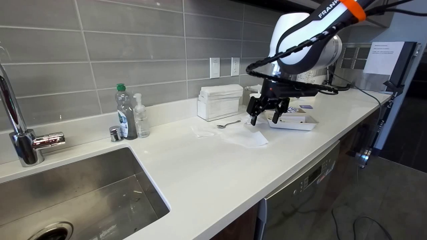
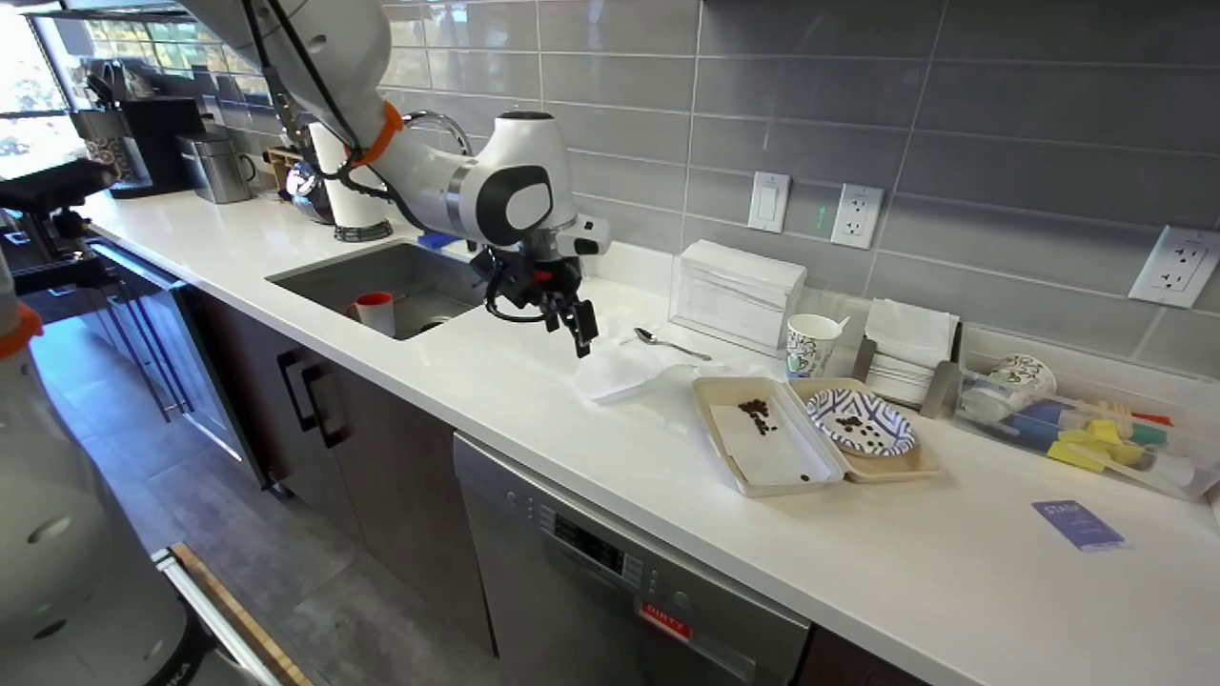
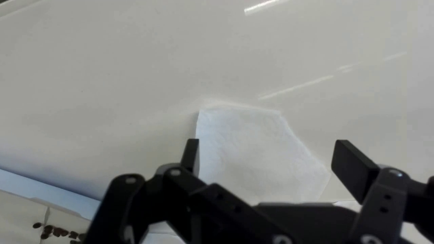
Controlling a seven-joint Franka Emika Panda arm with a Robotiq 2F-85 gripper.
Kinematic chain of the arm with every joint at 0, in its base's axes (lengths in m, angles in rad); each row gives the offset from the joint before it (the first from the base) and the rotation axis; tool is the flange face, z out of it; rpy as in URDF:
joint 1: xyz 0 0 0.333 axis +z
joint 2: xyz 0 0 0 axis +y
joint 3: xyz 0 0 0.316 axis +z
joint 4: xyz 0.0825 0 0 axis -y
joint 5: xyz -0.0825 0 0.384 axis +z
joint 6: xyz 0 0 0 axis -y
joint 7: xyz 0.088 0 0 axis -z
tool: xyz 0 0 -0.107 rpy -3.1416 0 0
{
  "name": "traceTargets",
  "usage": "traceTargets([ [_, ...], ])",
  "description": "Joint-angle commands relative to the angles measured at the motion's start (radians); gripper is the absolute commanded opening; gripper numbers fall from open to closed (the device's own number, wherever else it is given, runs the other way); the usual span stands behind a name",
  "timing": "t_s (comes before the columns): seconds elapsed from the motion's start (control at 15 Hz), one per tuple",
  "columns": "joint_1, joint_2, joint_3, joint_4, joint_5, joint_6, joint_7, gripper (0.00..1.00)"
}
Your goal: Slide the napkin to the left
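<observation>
Toward five o'clock in the wrist view, the tool has its fingers apart, the napkin showing between.

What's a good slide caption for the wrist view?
The open pincer frames a white napkin on the pale countertop, with dark bits at lower left.

napkin partly hidden by gripper in wrist view, tray there cut off at lower left, faucet and sink cut by an exterior view's left edge, print on sheet too small to read, base of mug hidden
</observation>
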Motion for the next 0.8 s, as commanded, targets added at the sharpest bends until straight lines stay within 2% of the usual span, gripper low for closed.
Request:
traceTargets([
  [0.0,0.015,0.013,-0.022,0.003,-0.003,0.021,0.001,1.00],
  [0.53,0.018,0.051,-0.042,0.029,-0.018,0.055,0.040,1.00],
  [0.73,0.013,0.091,-0.047,0.061,0.013,0.064,0.030,1.00],
])
